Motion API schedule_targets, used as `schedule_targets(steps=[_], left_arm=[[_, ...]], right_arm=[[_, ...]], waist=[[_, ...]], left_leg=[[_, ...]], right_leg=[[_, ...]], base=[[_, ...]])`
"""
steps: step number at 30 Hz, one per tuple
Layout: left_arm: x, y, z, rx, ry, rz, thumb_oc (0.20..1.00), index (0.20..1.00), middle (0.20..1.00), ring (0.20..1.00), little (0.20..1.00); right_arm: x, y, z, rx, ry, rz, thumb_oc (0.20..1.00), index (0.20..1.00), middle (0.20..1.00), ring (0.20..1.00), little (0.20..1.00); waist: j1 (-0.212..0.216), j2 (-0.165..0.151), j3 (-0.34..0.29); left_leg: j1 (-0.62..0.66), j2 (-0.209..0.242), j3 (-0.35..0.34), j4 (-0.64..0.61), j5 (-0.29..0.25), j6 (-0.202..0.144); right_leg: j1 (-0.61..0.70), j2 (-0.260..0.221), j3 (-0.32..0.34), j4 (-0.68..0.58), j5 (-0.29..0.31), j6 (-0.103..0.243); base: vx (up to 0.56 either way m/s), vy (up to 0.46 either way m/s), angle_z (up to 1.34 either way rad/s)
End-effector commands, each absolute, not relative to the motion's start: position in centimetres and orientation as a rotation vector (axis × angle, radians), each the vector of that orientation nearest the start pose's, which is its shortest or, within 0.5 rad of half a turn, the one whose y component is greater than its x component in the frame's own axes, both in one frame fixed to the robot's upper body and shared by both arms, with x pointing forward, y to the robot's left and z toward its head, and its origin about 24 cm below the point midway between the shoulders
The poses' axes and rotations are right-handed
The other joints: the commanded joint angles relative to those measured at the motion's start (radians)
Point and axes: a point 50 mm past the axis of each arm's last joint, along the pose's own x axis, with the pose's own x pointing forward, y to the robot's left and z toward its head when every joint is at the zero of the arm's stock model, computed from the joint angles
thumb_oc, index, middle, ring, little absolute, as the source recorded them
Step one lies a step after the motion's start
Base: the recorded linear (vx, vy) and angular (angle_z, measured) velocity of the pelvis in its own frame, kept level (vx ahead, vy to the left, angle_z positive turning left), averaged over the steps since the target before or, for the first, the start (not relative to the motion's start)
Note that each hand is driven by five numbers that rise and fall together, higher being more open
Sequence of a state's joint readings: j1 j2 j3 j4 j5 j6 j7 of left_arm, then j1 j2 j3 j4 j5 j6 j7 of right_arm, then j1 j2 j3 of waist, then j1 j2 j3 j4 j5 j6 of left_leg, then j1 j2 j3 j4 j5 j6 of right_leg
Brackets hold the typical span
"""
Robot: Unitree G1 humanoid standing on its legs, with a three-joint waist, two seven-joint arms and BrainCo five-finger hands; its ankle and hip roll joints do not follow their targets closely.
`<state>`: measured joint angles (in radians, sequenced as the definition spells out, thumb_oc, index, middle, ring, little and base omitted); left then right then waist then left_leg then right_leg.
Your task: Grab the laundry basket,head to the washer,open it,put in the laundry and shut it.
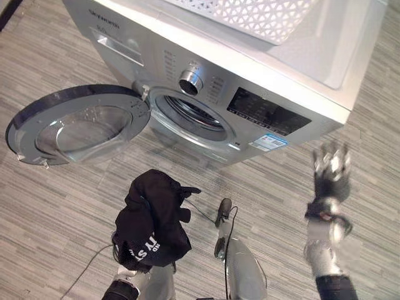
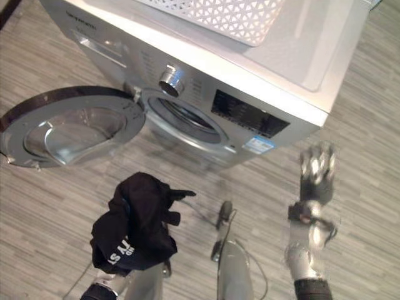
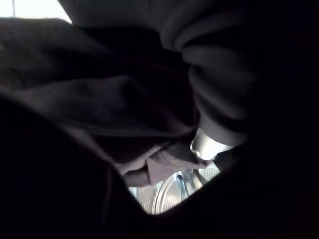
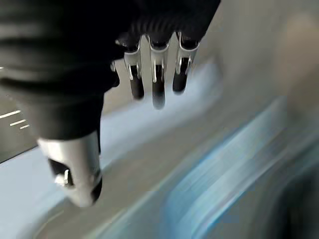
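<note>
Garment (image 1: 153, 219) hiding left hand, washer (image 1: 250, 94) door (image 1: 75, 125) open, basket (image 2: 231, 15) atop

Basket (image 1: 250, 15) atop washer (image 1: 300, 75); door (image 1: 75, 128) open left; garment (image 1: 153, 219) before it.

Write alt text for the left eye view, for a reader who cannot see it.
A left robot hand holds up a bundled black garment before a silver front-loading washer, whose round door hangs wide open to the left. A white lattice laundry basket sits on top of the washer; the right robot hand is raised, fingers straight, holding nothing.
</note>
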<state>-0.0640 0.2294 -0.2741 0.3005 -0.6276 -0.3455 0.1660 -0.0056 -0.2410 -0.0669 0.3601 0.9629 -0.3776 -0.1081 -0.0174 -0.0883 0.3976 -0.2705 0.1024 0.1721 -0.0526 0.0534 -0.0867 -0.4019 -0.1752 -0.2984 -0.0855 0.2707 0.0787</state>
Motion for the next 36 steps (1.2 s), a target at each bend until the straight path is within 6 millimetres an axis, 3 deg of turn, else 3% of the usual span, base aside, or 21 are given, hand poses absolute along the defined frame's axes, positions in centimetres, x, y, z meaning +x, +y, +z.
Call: schedule_targets(steps=[1,5,9,12,14,18,21,23,27,30,36], left_arm=[[25.9,17.8,2.9,-0.351,-0.123,0.133,0.200,0.200,0.200,0.200,0.200],[25.4,18.5,2.2,-0.305,-0.097,0.133,0.200,0.200,0.200,0.200,0.200],[24.9,18.7,1.5,-0.268,-0.054,0.088,0.200,0.200,0.200,0.200,0.200],[25.7,18.3,2.3,-0.263,-0.084,0.055,0.200,0.200,0.200,0.200,0.200],[26.4,17.5,2.8,-0.265,-0.105,0.030,0.200,0.200,0.200,0.200,0.200],[27.6,15.6,3.7,-0.284,-0.138,-0.014,0.200,0.200,0.200,0.200,0.200],[29.5,13.7,5.4,-0.317,-0.193,-0.033,0.200,0.200,0.200,0.200,0.200],[31.0,12.7,7.3,-0.332,-0.248,-0.039,0.200,0.200,0.200,0.200,0.200],[33.0,11.0,9.2,-0.360,-0.281,-0.048,0.200,0.200,0.200,0.200,0.200],[34.1,10.4,9.9,-0.389,-0.280,-0.027,0.200,0.200,0.200,0.200,0.200],[35.6,10.6,11.7,-0.506,-0.304,0.054,0.200,0.200,0.200,0.200,0.200]], right_arm=[[22.2,-27.8,1.1,0.631,-0.164,-0.592,1.000,1.000,1.000,1.000,1.000],[19.9,-29.3,0.6,0.528,-0.133,-0.605,1.000,1.000,1.000,1.000,1.000],[16.8,-30.0,-3.5,0.443,0.103,-0.663,1.000,1.000,1.000,1.000,1.000],[14.5,-29.8,-8.3,0.387,0.391,-0.743,1.000,1.000,1.000,1.000,1.000],[13.9,-29.0,-10.3,0.339,0.536,-0.739,1.000,1.000,1.000,1.000,1.000],[13.9,-27.8,-11.8,0.347,0.638,-0.750,1.000,1.000,1.000,1.000,1.000],[15.7,-26.8,-11.7,0.451,0.610,-0.783,1.000,1.000,1.000,1.000,1.000],[18.1,-26.2,-10.2,0.488,0.504,-0.737,1.000,1.000,1.000,1.000,1.000],[20.8,-26.0,-8.3,0.516,0.391,-0.711,1.000,1.000,1.000,1.000,1.000],[22.5,-25.2,-6.6,0.534,0.303,-0.647,1.000,1.000,1.000,1.000,1.000],[24.1,-23.9,-5.1,0.583,0.219,-0.591,1.000,1.000,1.000,1.000,1.000]], waist=[[-0.020,-0.034,0.009],[-0.039,-0.074,-0.005],[-0.039,-0.098,-0.018],[-0.026,-0.095,-0.007],[-0.017,-0.085,0.004],[-0.015,-0.066,0.021],[-0.034,-0.060,0.033],[-0.053,-0.061,0.041],[-0.092,-0.053,0.036],[-0.118,-0.054,0.028],[-0.146,-0.055,0.008]], left_leg=[[-0.060,0.030,0.003,0.167,-0.150,0.007],[-0.037,0.037,0.035,0.222,-0.204,0.028],[-0.011,0.037,0.025,0.279,-0.236,0.044],[-0.030,0.021,0.002,0.305,-0.243,0.046],[-0.051,0.006,-0.006,0.319,-0.246,0.049],[-0.099,-0.012,-0.014,0.336,-0.244,0.047],[-0.162,-0.021,-0.012,0.347,-0.239,0.046],[-0.221,-0.018,-0.007,0.352,-0.231,0.045],[-0.321,-0.016,-0.016,0.349,-0.212,0.036],[-0.381,-0.012,-0.021,0.351,-0.206,0.032],[-0.469,0.004,-0.032,0.345,-0.192,0.019]], right_leg=[[0.061,-0.119,0.042,0.094,-0.164,0.109],[0.073,-0.110,0.072,0.091,-0.146,0.120],[0.121,-0.119,0.071,0.100,-0.145,0.122],[0.137,-0.135,0.054,0.105,-0.142,0.123],[0.133,-0.145,0.050,0.106,-0.138,0.123],[0.108,-0.164,0.045,0.110,-0.130,0.123],[0.039,-0.174,0.052,0.123,-0.123,0.126],[-0.034,-0.176,0.065,0.142,-0.121,0.126],[-0.144,-0.176,0.089,0.163,-0.120,0.125],[-0.216,-0.169,0.104,0.178,-0.120,0.123],[-0.322,-0.149,0.124,0.190,-0.122,0.120]], base=[[0.00,0.127,-0.13],[0.00,0.108,-0.33],[0.02,0.045,-0.31],[-0.05,0.027,0.10],[-0.07,0.037,0.36],[-0.06,0.029,0.14],[-0.10,0.011,0.10],[-0.11,-0.009,0.00],[-0.06,-0.038,0.06],[-0.03,-0.048,0.01],[0.00,-0.077,-0.01]])
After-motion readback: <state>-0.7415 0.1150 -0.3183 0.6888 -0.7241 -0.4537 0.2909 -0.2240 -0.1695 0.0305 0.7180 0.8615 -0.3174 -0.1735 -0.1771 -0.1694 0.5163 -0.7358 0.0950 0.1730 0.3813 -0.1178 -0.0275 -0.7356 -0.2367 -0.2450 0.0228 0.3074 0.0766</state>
